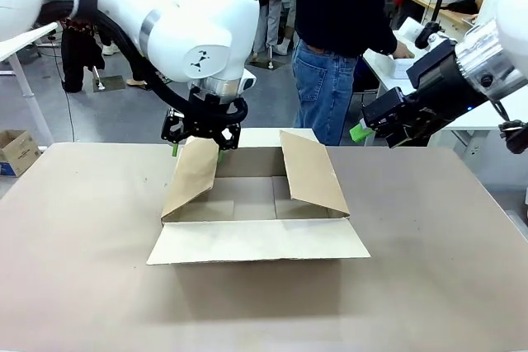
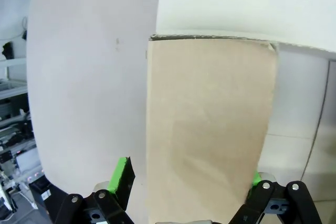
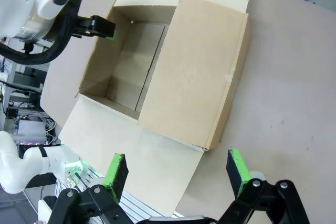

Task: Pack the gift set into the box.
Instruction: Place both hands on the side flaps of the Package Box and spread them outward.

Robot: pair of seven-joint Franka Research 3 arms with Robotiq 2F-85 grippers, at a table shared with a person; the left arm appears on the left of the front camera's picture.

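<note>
Box (image 1: 264,241) flap between left arm's spread fingers (image 2: 122,174).

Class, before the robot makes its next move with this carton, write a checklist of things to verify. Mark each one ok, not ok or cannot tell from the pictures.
1. Near flap folded out flat on the table: ok.
2. Left flap clear of the opening: not ok, it leans inward.
3. Right flap clear of the opening: not ok, it leans inward too.
4. Box bottom bare: ok where visible.
5. Left pincer at the left flap's top edge, fingers apart; touching it: cannot tell.
6. Right pincer open, holding nothing: ok.
</note>
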